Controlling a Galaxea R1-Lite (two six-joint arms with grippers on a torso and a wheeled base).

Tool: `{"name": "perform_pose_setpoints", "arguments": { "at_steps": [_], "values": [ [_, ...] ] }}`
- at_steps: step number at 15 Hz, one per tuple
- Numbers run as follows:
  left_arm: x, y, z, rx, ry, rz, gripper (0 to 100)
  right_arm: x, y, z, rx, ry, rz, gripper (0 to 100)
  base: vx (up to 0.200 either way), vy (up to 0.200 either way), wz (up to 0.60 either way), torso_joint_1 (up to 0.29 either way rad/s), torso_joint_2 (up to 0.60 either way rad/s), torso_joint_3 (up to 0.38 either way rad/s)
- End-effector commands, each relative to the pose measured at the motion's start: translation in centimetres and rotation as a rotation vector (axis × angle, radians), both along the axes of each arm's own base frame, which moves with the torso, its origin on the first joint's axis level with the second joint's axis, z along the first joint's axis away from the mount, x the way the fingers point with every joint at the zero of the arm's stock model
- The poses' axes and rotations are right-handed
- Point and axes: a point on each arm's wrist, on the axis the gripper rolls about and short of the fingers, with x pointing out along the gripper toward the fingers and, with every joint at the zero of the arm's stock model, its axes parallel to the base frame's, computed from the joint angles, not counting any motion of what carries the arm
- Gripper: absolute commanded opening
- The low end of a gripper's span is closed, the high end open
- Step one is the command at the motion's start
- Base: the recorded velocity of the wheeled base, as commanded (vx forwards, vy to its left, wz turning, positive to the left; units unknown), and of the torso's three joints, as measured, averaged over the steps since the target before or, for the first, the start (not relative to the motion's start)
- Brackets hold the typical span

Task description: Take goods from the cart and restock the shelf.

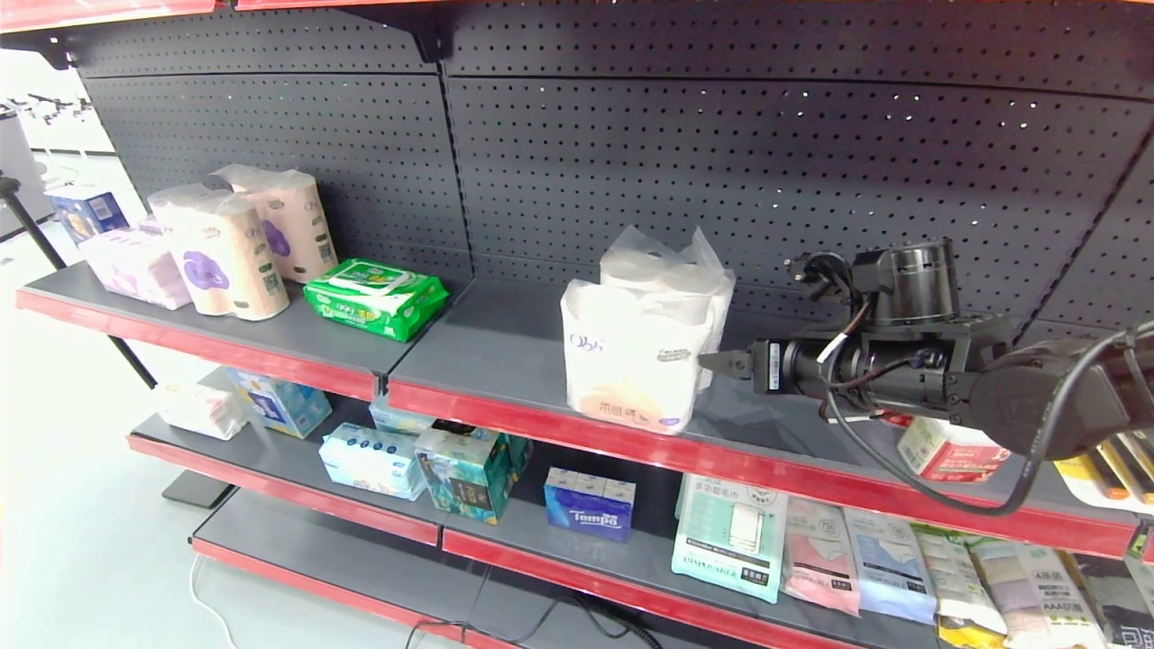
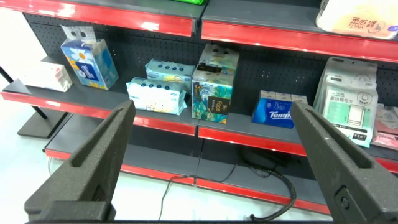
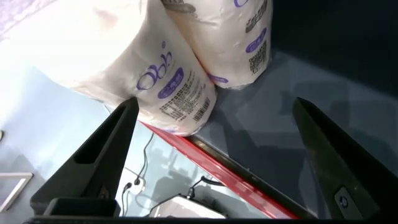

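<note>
A white plastic-wrapped pack of toilet rolls (image 1: 636,338) stands at the front of the upper grey shelf (image 1: 505,351), by its red edge. My right gripper (image 1: 718,362) is level with the pack's right side, just short of touching it. In the right wrist view the right gripper (image 3: 214,106) is open with nothing between its fingers, and the pack (image 3: 161,68) lies just beyond the tips. My left gripper (image 2: 211,107) is open and empty, held in front of the lower shelves.
Tall roll packs (image 1: 225,248), a pink pack (image 1: 135,266) and green wipes (image 1: 376,297) fill the shelf's left section. A red-and-white box (image 1: 947,451) sits under my right arm. Tissue boxes (image 2: 214,87) and flat packets (image 2: 348,102) line the lower shelf. Bare shelf lies between wipes and rolls.
</note>
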Motion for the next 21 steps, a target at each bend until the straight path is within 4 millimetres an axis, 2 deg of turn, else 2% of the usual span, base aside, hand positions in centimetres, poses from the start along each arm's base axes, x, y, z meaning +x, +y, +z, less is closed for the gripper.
{"name": "perform_pose_setpoints", "arguments": {
  "at_steps": [1,5,7,8,13,16,17,21],
  "values": [
    [0.0,0.0,0.0,0.000,0.002,0.001,100,0.0,-0.6,0.4,-0.007,-0.015,-0.011,100,0.000,0.000,0.00,0.000,0.00,0.000],
    [0.0,0.0,0.0,0.000,0.002,0.001,100,-2.8,-4.4,3.3,-0.081,-0.121,-0.074,100,0.000,0.000,0.00,0.000,0.00,0.000],
    [0.0,0.0,0.0,0.000,0.002,0.001,100,-2.8,-4.4,3.3,-0.081,-0.121,-0.074,100,0.000,0.000,0.00,0.000,0.00,0.000],
    [0.0,0.0,0.0,-0.001,0.000,0.001,100,-5.7,-6.1,3.8,-0.094,-0.139,-0.094,100,0.000,0.000,0.00,0.000,0.00,0.000],
    [0.0,0.0,0.0,-0.001,0.000,0.001,100,-12.5,-9.2,3.7,-0.135,-0.185,-0.151,100,0.000,0.000,0.00,0.000,0.00,0.000],
    [0.0,0.0,0.0,-0.001,0.000,0.001,100,-16.1,-10.5,2.8,-0.150,-0.204,-0.196,100,0.000,0.000,0.00,0.000,0.00,0.000],
    [0.0,0.0,0.0,0.000,0.002,0.001,100,-16.5,-10.6,2.6,-0.151,-0.201,-0.200,100,0.000,0.000,0.00,0.000,0.00,0.000],
    [0.0,0.0,0.0,-0.001,0.000,0.001,100,-21.2,-11.2,1.3,-0.163,-0.221,-0.207,100,0.000,0.000,0.00,0.000,0.00,0.000]
  ]
}}
